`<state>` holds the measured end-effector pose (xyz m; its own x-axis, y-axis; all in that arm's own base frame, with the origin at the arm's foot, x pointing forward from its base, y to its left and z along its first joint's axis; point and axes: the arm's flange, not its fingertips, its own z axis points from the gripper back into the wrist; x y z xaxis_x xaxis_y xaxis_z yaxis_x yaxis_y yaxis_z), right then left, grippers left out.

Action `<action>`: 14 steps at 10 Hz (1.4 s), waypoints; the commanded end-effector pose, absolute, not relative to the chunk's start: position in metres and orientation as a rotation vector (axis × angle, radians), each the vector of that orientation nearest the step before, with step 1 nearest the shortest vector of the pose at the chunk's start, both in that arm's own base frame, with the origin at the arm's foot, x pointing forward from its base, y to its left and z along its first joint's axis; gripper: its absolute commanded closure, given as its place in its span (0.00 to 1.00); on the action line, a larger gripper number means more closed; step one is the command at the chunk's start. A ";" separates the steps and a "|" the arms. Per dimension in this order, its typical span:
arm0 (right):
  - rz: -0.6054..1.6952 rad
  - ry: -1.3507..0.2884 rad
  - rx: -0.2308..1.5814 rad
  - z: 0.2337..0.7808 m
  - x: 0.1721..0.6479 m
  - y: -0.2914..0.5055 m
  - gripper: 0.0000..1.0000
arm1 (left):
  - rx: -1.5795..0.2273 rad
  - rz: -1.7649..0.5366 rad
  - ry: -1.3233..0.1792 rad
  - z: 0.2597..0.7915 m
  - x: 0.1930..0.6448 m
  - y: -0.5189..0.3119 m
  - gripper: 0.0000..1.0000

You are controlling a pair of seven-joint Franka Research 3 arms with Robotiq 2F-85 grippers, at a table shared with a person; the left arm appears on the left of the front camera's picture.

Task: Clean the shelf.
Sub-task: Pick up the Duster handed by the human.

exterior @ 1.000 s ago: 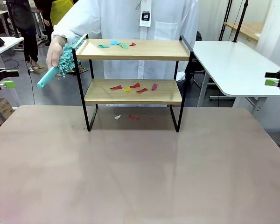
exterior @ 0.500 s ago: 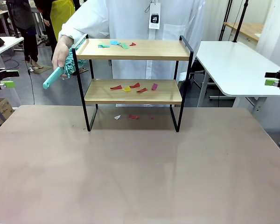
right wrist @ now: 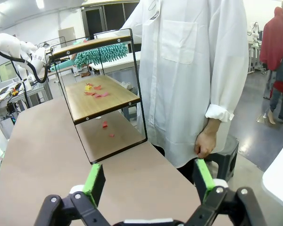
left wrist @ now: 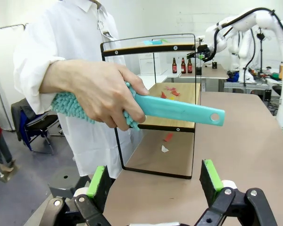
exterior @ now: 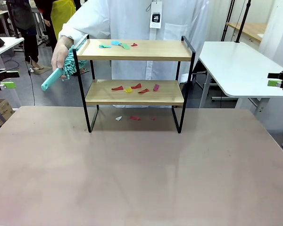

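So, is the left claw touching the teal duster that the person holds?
Apart. In the front view, a clear gap lies between the left claw and the handle tip of the duster, which the person's hand holds.

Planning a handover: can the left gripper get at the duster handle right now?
Probably yes. The left gripper is open, and the duster handle sticks out free past the person's hand, with nothing between gripper and handle.
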<state>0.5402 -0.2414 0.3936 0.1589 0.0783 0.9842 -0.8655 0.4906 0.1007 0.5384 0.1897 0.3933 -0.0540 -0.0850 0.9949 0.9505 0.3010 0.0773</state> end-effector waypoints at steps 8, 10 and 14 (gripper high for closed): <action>0.792 -1.228 0.806 0.394 0.541 -0.242 0.00 | -0.486 -0.835 -0.917 0.614 0.449 0.092 0.00; 0.792 -1.228 0.806 0.394 0.541 -0.242 0.00 | -0.457 -0.752 -0.822 0.635 0.438 0.059 0.00; 0.792 -1.228 0.806 0.394 0.541 -0.242 0.00 | -0.245 -0.355 -0.773 0.618 0.443 -0.004 0.00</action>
